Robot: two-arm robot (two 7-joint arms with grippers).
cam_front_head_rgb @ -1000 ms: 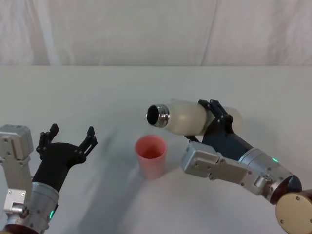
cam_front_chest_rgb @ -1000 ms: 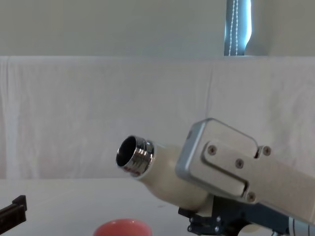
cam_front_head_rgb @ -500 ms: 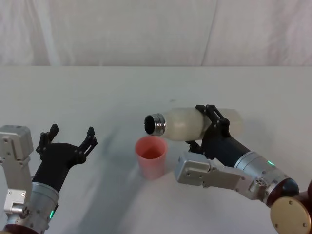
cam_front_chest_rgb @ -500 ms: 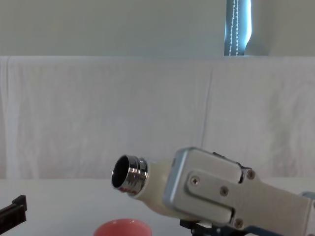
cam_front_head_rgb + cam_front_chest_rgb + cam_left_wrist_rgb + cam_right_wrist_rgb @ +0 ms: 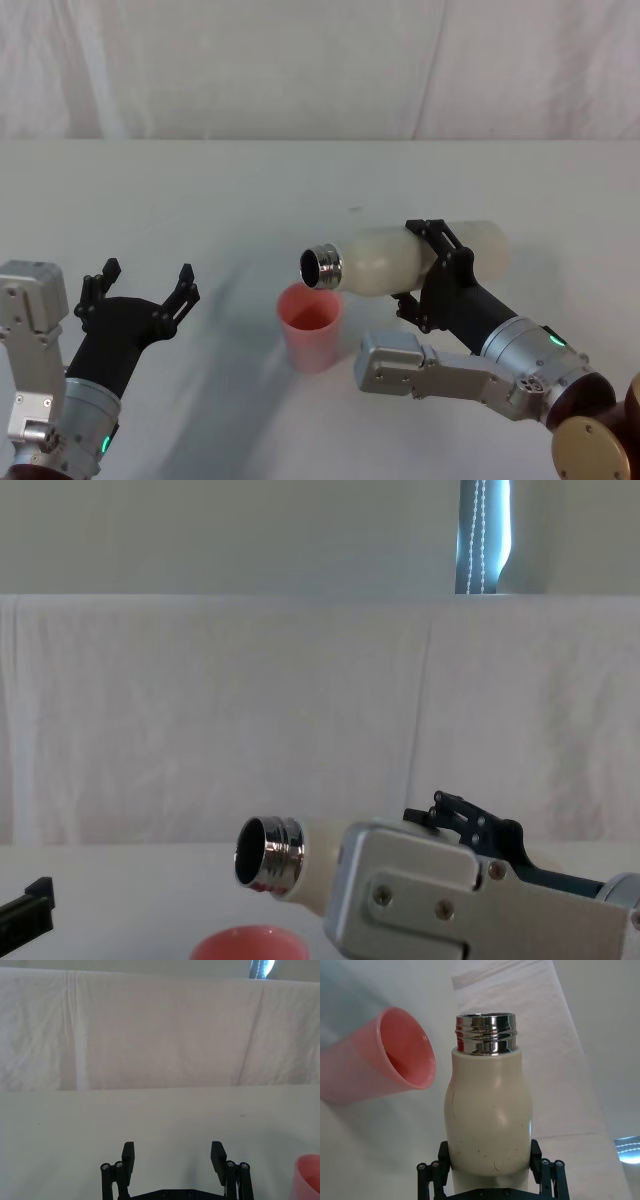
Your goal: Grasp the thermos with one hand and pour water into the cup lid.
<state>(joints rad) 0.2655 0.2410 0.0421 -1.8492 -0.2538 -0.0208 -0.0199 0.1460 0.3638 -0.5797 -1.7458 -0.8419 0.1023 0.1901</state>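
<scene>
The cream-white thermos [image 5: 385, 262] lies nearly level in the air, its silver neck tipped slightly down just above the far rim of the pink cup lid [image 5: 310, 325]. My right gripper [image 5: 420, 268] is shut on the thermos body, one finger on each side of it. The right wrist view shows the thermos [image 5: 487, 1120] in the right gripper [image 5: 489, 1155], beside the cup lid's open mouth [image 5: 395, 1060]. The chest view has the thermos neck [image 5: 265, 853] over the cup lid's rim [image 5: 248, 944]. No water stream shows. My left gripper [image 5: 148, 272] hovers open, left of the cup lid.
The white table [image 5: 200, 190] runs back to a white cloth backdrop [image 5: 300, 60]. In the left wrist view the left gripper [image 5: 173, 1152] faces open tabletop, with the cup lid's edge [image 5: 308, 1175] at the side.
The right gripper has lowered the thermos and turned it flatter, bringing the silver mouth down close over the cup lid. The left gripper has stayed put.
</scene>
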